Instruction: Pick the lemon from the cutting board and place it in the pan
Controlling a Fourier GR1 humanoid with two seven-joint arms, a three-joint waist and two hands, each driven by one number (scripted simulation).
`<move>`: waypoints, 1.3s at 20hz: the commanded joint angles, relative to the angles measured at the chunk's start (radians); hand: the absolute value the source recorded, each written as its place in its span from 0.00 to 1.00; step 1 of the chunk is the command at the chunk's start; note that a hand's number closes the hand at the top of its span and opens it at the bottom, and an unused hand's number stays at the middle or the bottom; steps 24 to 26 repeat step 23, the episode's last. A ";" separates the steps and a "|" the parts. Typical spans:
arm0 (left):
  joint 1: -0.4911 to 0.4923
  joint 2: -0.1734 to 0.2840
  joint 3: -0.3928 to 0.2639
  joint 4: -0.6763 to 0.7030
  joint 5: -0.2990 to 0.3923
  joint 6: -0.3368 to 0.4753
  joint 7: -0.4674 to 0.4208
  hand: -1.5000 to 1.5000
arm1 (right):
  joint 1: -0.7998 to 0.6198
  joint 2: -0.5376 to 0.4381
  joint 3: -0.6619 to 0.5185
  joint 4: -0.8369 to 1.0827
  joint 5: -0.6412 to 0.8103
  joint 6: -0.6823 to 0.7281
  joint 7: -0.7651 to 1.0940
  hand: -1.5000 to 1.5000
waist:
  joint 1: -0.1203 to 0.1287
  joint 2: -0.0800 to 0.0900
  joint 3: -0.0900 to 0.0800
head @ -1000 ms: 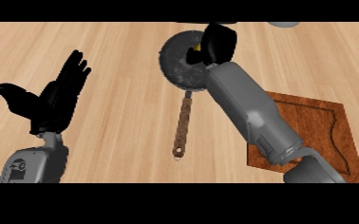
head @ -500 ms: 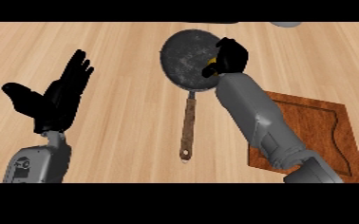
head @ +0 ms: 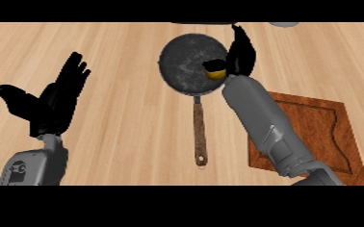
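Observation:
The dark round pan [head: 186, 63] lies on the wooden counter, its brown handle [head: 201, 134] pointing toward me. The yellow lemon [head: 216, 74] rests inside the pan at its right edge. My right hand [head: 240, 55] stands just right of the pan with its fingers straight and pointing away from me. Its thumb sits right above the lemon, and the fingers are not curled round it. The brown cutting board [head: 316, 125] lies at the lower right, partly hidden by my right forearm, with nothing showing on it. My left hand [head: 60, 96] rests open at the left, fingers up.
A grey object [head: 286, 24] and a dark rim [head: 202, 23] peek in at the counter's far edge. Bare wooden counter [head: 128, 125] spreads between my left hand and the pan's handle.
My right hand was curled over the lemon above the pan's right side. Its fingers have straightened and the lemon now shows in the pan. The left hand has stayed put.

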 commanded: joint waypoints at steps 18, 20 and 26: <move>0.017 0.030 0.050 0.009 0.007 -0.004 -0.018 0.50 | 0.942 -0.076 0.081 -1.217 -0.342 0.310 -0.244 0.00 | -0.048 -0.017 -0.002; 0.059 0.006 0.028 -0.013 0.000 -0.009 -0.038 0.50 | 0.993 -0.071 0.092 -1.277 -0.327 0.301 -0.259 0.00 | -0.034 -0.013 -0.002; 0.078 0.012 0.022 -0.083 0.005 -0.010 0.031 0.50 | 1.017 -0.073 0.105 -1.317 -0.284 0.313 -0.187 0.00 | -0.028 -0.012 -0.002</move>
